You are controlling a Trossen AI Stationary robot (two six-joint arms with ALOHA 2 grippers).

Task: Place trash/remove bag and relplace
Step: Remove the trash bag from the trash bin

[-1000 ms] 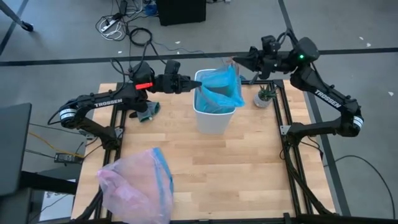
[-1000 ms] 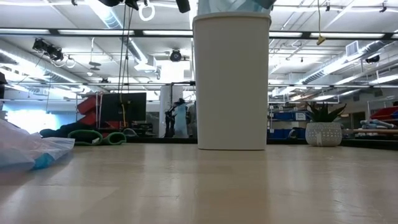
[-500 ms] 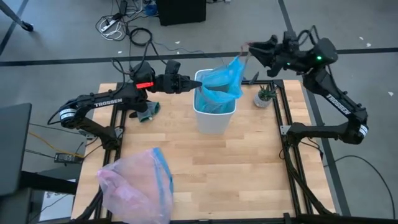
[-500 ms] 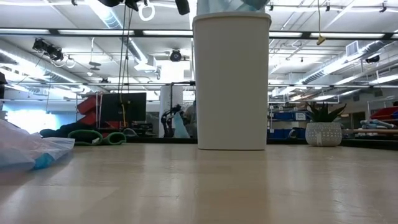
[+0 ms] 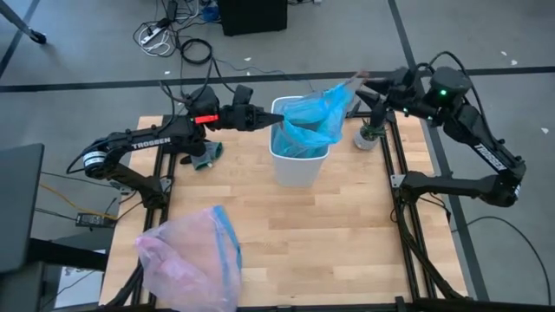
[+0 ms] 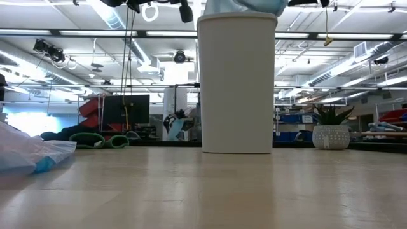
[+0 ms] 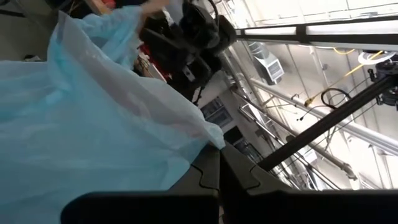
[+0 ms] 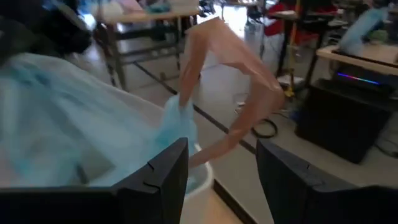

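A white bin (image 5: pixel 299 163) stands on the far middle of the table, and it also shows in the low view (image 6: pixel 236 83). The light-blue bag (image 5: pixel 308 115) sits in it, drawn up above the rim. My left gripper (image 5: pixel 276 117) is shut on the bag's left side. My right gripper (image 5: pixel 371 88) is open at the bag's right corner (image 5: pixel 345 87). There a pinkish tie loop (image 8: pixel 249 93) stands before its open fingers. No trash shows. My left gripper pinches the bag's upper edge (image 7: pixel 202 140) on the bin's left side between its two fingers. It comes level from the table's left, and the film spreads away from the fingertips above the bin. My right gripper's open fingers flank the tie loop (image 8: pixel 205 152); I cannot tell if they touch it.
A pale pink bag with a blue band (image 5: pixel 191 256) lies at the near left corner. A small potted plant (image 5: pixel 368 134) stands right of the bin, under my right arm. A dark green thing (image 5: pixel 206 154) lies far left. Bare wood fills the near middle and right.
My right gripper has gone toward the table's right edge and has opened. The bag's right corner has been drawn out to the right past the bin's rim. My left gripper has kept still on the bag's left side.
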